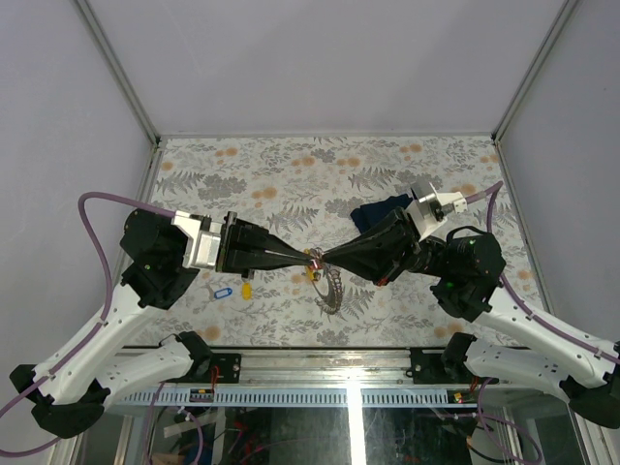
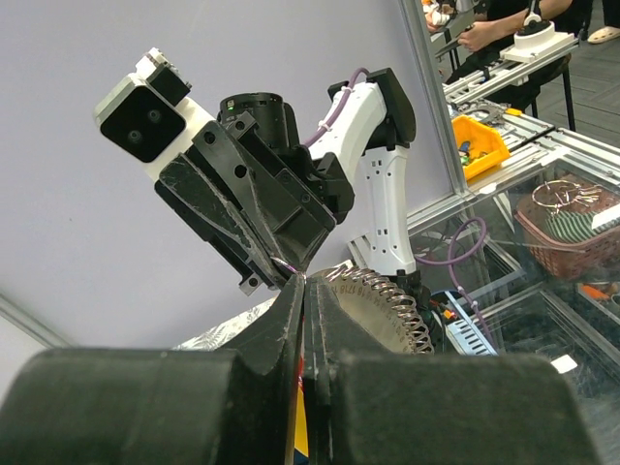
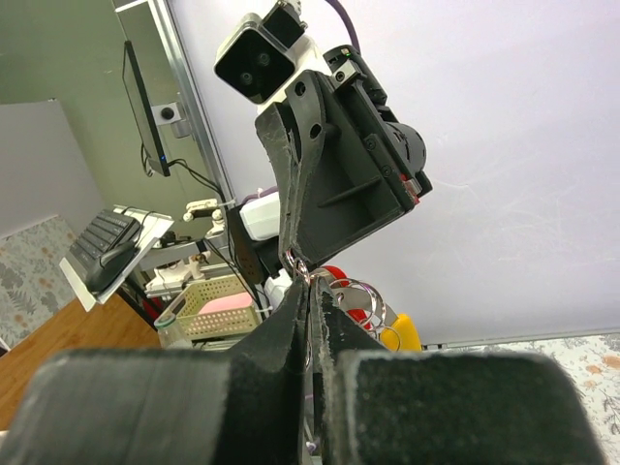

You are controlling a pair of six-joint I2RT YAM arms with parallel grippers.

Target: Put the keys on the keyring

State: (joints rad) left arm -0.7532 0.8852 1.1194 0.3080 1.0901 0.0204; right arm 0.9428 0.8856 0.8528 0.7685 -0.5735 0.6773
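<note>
My two grippers meet tip to tip above the table's middle. The right gripper [image 1: 325, 260] is shut on a small split ring [image 3: 308, 276] of the keyring [image 1: 332, 288]. The keyring hangs below the tips, with its toothed rim [image 2: 392, 305] beside my left fingers. Its red tag [image 3: 360, 291] and yellow tag [image 3: 407, 334] dangle next to the pinch. The left gripper [image 1: 308, 258] is shut on a thin flat metal piece that looks like a key [image 2: 303, 387], most of it hidden between the jaws. A blue-tagged key [image 1: 222, 292] and a yellow-tagged key [image 1: 246, 288] lie on the table under the left arm.
A dark navy folded cloth [image 1: 380, 208] lies behind the right arm. The patterned table [image 1: 291, 165] is walled in by white panels at the back and sides. A metal rail [image 1: 320, 363] runs along the near edge by the arm bases.
</note>
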